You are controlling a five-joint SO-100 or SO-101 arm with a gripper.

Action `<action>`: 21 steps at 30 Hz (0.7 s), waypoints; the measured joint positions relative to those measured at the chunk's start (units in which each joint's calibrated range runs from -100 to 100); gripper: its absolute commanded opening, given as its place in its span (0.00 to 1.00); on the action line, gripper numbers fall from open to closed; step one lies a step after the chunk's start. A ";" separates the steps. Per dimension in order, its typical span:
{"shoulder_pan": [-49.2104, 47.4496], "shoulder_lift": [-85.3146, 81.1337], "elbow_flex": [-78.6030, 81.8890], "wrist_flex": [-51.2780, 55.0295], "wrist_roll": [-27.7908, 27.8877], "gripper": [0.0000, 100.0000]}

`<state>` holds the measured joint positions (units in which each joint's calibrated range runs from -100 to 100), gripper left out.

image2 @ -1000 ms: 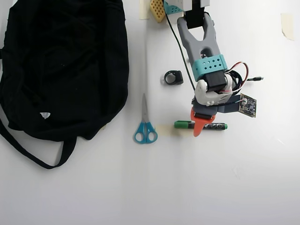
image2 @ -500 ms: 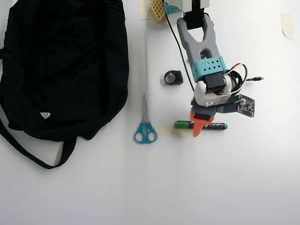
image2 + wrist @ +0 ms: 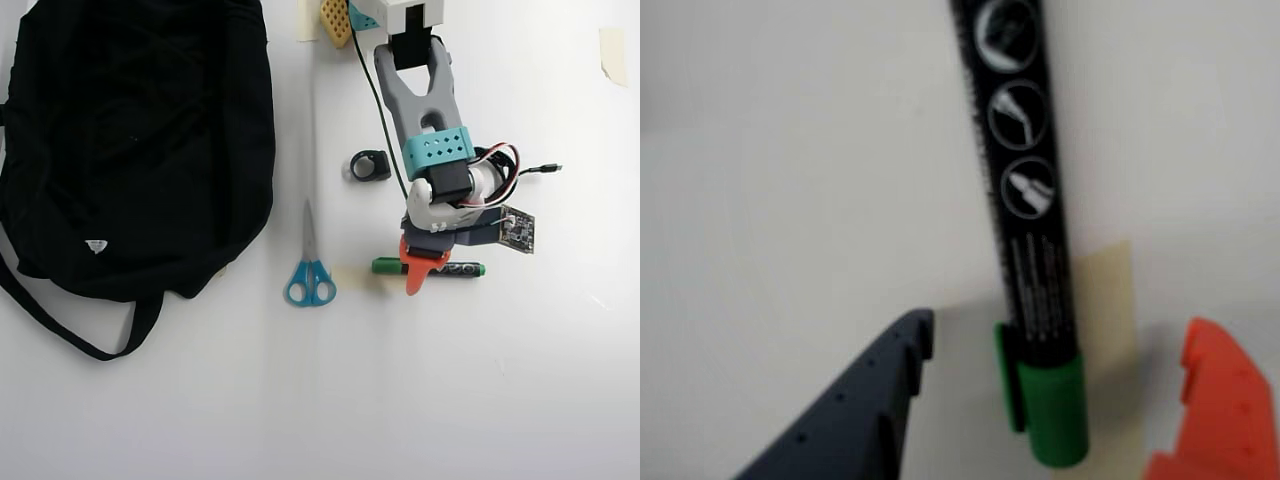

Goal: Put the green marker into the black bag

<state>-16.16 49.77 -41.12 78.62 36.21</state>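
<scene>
Green at the cap and at the far end, dark along the barrel with pale lettering, the green marker (image 3: 428,268) lies flat on the white table (image 3: 520,380), just beside a pair of blue-handled scissors (image 3: 310,268) and well apart from the black bag (image 3: 130,140) that fills the upper left of the overhead view. The hand (image 3: 1055,400) is about half open with the pen between its two tips: in the wrist view the dark finger (image 3: 865,400) stands on one side and the orange finger (image 3: 1205,410) on the other, neither touching the barrel, so it holds nothing yet.

The pen looks light, stiff and smooth, and being round it would likely roll or slip if nudged from one side. The barrel just behind the green cap (image 3: 1052,405) seems the best place to close on it, square across its width.

The table is plain, pale and matte, with a strip of tan tape (image 3: 1108,300) under the pen and a small black ring-shaped object (image 3: 369,165) nearby. The bag is soft fabric and lies slumped; its opening cannot be made out.
</scene>
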 measured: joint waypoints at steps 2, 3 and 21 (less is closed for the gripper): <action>0.15 1.33 -1.65 0.00 0.00 0.32; 0.22 1.99 -2.44 0.00 0.00 0.32; 0.07 4.57 -6.68 3.95 -0.05 0.32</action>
<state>-16.09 54.34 -47.80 82.57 36.17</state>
